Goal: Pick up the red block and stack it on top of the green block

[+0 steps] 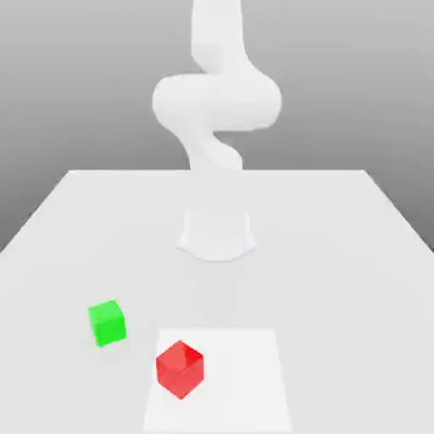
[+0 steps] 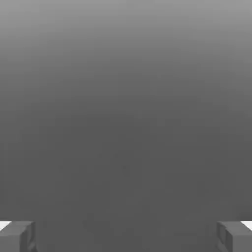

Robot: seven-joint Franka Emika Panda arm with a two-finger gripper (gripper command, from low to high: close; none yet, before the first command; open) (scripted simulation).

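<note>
Red block (image 1: 180,369): you have one of them, a small glossy cube, sitting on the worktop (image 1: 339,254) close to its near edge, a little toward the exterior view's left of the middle. It rests on a paler square patch (image 1: 242,381) of the surface, at that patch's corner nearest the green block, and it is turned so that one vertical edge faces you.

You also have one green block (image 1: 107,322), about the same size, standing flat on the worktop beside the red one, farther toward the exterior view's left edge and slightly farther from the near edge. The two cubes are near each other but apart; a strip of bare surface shows between them. Nothing is stacked on either.

You have one arm (image 1: 216,102), white, rising from a round base (image 1: 216,236) near the middle of the worktop, well behind both cubes. It bends above the base and leaves the exterior view at the top.

From the exterior view you get the worktop, both cubes, the patch and the arm's body. From the hand view you get the gripper (image 2: 126,236): two grey fingertips (image 2: 17,236), one at each side of the picture, spread far apart with nothing between them, so the pincer stands wide open and holds nothing. Behind them you see a plain grey backdrop.
</note>
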